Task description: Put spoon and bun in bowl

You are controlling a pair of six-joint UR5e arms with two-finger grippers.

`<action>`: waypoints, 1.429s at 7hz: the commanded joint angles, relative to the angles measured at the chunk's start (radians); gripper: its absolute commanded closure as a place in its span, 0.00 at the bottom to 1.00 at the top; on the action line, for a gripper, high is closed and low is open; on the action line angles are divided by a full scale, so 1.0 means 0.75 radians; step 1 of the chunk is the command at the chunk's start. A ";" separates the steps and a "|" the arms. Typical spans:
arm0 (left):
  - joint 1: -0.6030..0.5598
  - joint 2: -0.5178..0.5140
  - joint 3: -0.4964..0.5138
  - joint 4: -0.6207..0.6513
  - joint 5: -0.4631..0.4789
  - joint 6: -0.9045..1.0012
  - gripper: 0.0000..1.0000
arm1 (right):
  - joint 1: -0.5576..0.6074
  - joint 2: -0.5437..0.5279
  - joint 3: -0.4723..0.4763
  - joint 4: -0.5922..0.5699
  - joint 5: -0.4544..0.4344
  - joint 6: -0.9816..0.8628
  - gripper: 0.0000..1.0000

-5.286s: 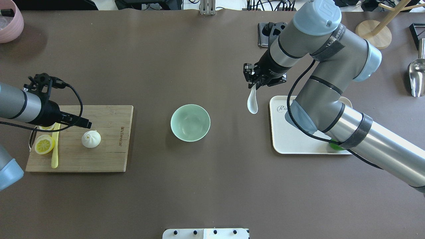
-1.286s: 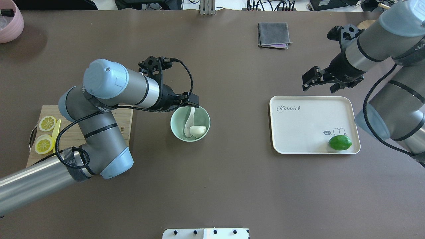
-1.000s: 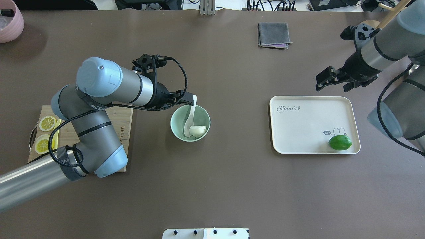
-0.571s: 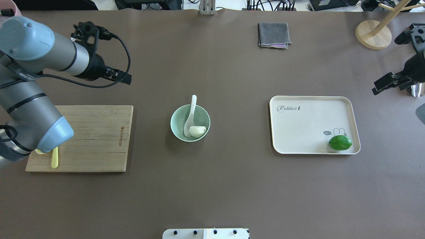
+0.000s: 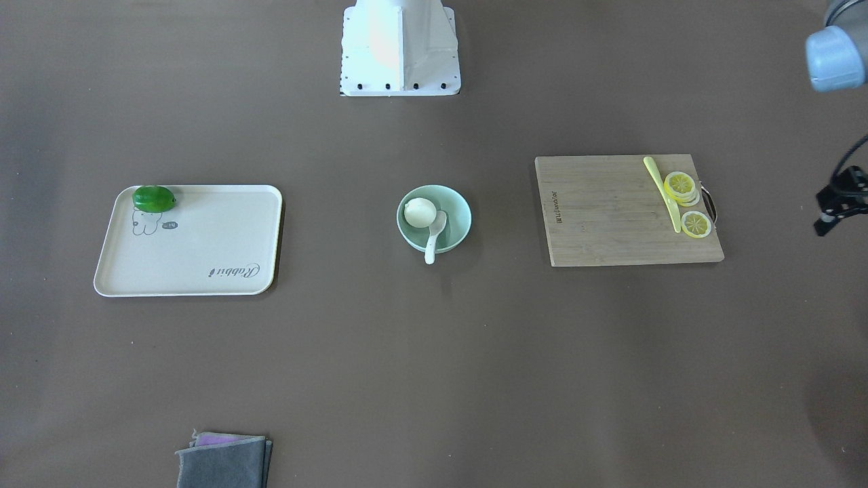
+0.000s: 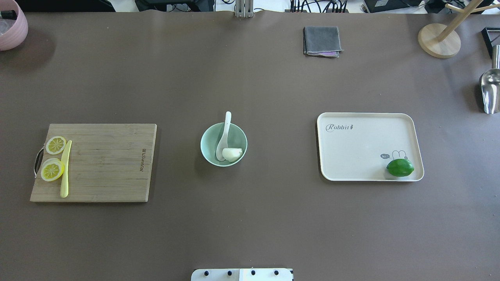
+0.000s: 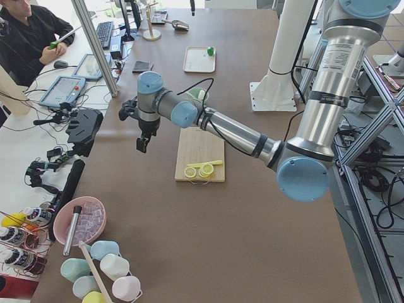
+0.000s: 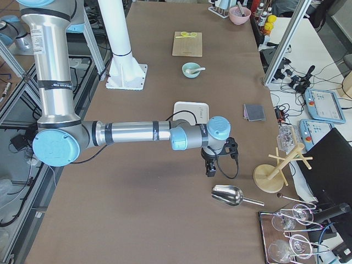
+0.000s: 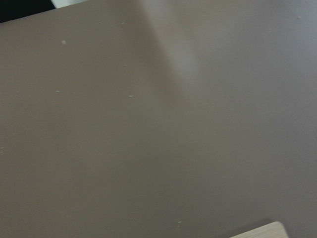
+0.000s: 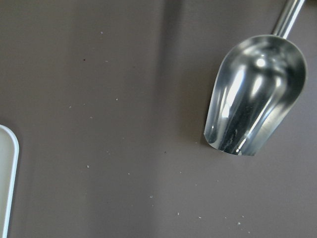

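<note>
The pale mint-green bowl (image 6: 239,136) stands at mid-table. The white spoon (image 6: 225,130) lies in it, scoop down, with its handle over the far rim. The white bun (image 6: 233,153) rests in the bowl beside the scoop. The front-facing view shows the same bowl (image 5: 456,211), bun (image 5: 420,212) and spoon (image 5: 432,240). My left gripper (image 7: 142,145) hangs over bare table far to the left of the cutting board, and its edge shows in the front-facing view (image 5: 824,227). My right gripper (image 8: 209,170) hangs near the metal scoop. The left gripper is open, but I cannot tell whether the right one is.
A wooden cutting board (image 6: 105,164) holds lemon slices (image 6: 52,169) and a yellow knife (image 6: 65,168) on the left. A cream tray (image 6: 363,144) with a lime (image 6: 400,167) is on the right. A grey cloth (image 6: 322,41), metal scoop (image 6: 490,89) and pink bowl (image 6: 9,23) lie at the edges.
The spoon went from my right gripper, and the bun from the board, into the bowl. Both arms then drew back sideways out of the overhead view.
</note>
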 commanded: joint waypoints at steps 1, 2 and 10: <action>-0.155 0.061 0.069 -0.033 -0.077 0.112 0.02 | 0.085 -0.027 0.011 -0.027 -0.007 0.002 0.00; -0.181 0.115 0.071 -0.071 -0.077 0.120 0.02 | 0.085 -0.023 0.014 -0.025 -0.019 -0.010 0.00; -0.198 0.335 0.074 -0.395 -0.116 -0.110 0.02 | 0.047 0.010 0.089 -0.191 0.012 0.065 0.00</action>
